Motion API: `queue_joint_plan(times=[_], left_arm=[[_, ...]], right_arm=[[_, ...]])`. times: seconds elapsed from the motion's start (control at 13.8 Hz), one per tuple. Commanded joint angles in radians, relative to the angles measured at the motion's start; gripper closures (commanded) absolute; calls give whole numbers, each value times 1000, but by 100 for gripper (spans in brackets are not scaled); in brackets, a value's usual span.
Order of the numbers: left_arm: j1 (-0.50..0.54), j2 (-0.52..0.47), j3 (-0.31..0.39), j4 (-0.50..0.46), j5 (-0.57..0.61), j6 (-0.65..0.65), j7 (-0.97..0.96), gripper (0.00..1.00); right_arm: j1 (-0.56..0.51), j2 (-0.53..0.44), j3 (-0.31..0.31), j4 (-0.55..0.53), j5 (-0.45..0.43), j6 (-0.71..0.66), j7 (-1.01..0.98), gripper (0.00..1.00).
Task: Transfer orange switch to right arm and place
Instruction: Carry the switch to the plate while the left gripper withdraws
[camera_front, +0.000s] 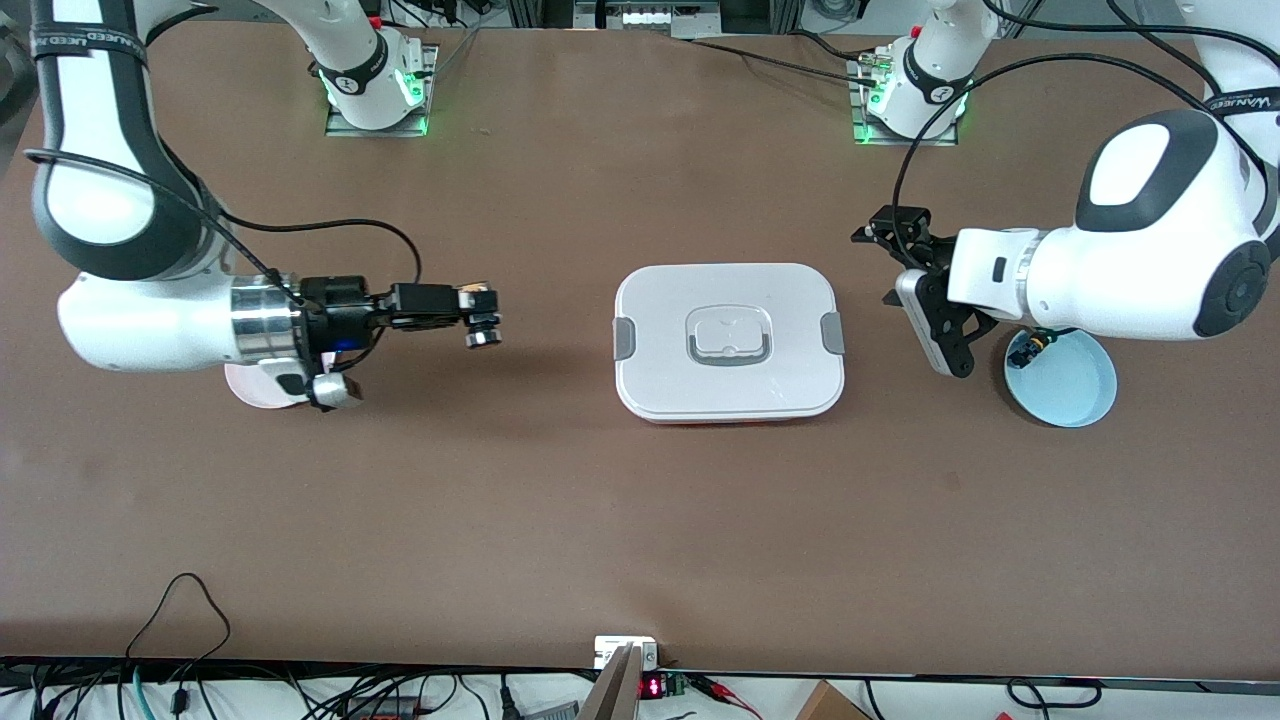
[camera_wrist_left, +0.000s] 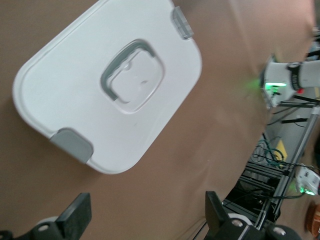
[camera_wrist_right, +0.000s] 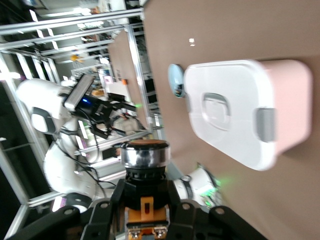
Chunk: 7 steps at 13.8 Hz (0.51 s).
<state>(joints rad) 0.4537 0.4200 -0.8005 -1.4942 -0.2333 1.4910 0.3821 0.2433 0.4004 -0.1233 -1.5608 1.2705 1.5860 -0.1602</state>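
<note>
Orange switch (camera_wrist_right: 145, 170) is pinched in the right gripper (camera_front: 482, 318), fingers pressed on its orange body, in the air over bare table toward the right arm's end from the white lidded container (camera_front: 729, 342). The handover appears complete; the placing step is in hand. The left gripper (camera_front: 925, 290) hangs with fingers spread and empty, above the table beside the container at the left arm's end, still moving. Next, presumably, a carry to the pink plate (camera_front: 262, 385) under the right wrist (destination is judged, not confirmed), then a low, gentle release. The switch is small: orange base, black neck, silvery collar, orange round cap.
</note>
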Motion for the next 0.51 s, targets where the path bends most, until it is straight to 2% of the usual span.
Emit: queue_joint_plan(times=[0.0, 0.14, 0.43], left_arm=[[-55, 0, 1, 64, 208, -79, -155, 0], [-79, -4, -5, 75, 336, -148, -210, 0], [-75, -4, 9, 201, 498, -248, -250, 0]], right_arm=[[-90, 0, 8, 76, -124, -121, -5, 100], [-153, 0, 8, 131, -239, -205, -7, 100], [-208, -12, 7, 217, -490, -291, -79, 100]])
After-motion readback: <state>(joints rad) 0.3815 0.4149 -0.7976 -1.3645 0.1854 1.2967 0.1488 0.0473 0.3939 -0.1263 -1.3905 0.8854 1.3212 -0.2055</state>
